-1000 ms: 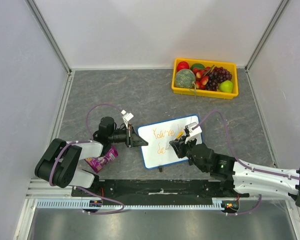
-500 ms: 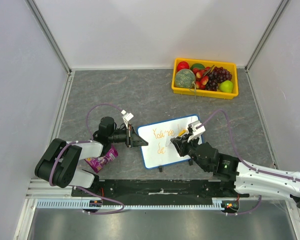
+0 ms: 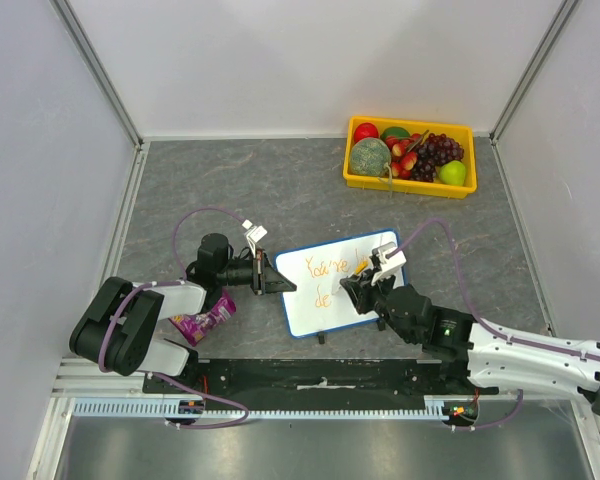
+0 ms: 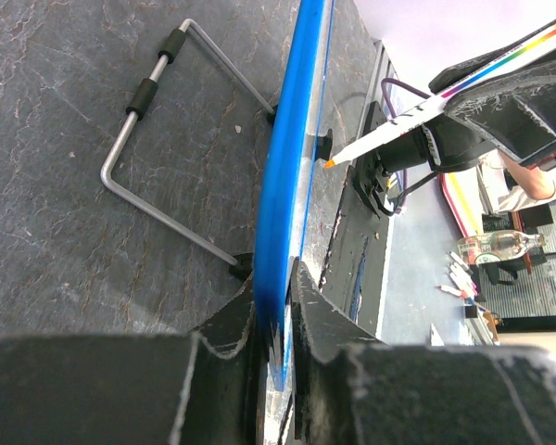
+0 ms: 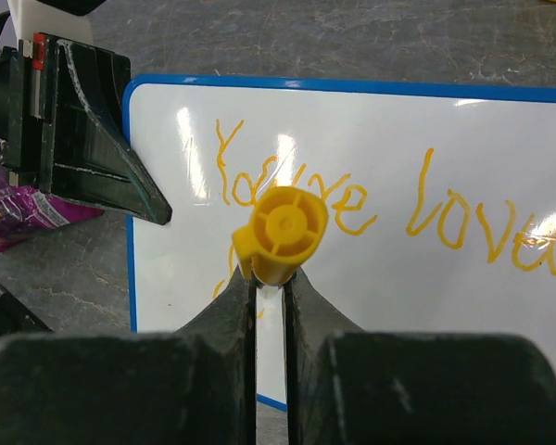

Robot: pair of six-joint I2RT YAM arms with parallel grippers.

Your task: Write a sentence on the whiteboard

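Observation:
The whiteboard (image 3: pixel 305 305) stands tilted on its wire stand (image 4: pixel 157 139), blue frame edge-on in the left wrist view (image 4: pixel 292 167). My left gripper (image 3: pixel 277 281) (image 4: pixel 276 315) is shut on its left edge. The sentence (image 3: pixel 327 268) is orange lettering: "You're" (image 5: pixel 292 195) and "loved" (image 5: pixel 482 222) on the top line, and a start of a second line (image 3: pixel 324 297) below. My right gripper (image 3: pixel 364 286) (image 5: pixel 271 278) is shut on a marker (image 5: pixel 280 230) with a yellow end. The marker's orange tip (image 4: pixel 330 162) is at the board's face by the second line.
A yellow tray (image 3: pixel 408 188) of fruit sits at the back right. A purple pouch (image 3: pixel 206 319) lies by the left arm's base. White walls close the table on three sides.
My right gripper with the marker shifted slightly right, then back left, over the second line. The left gripper and the board have stayed put.

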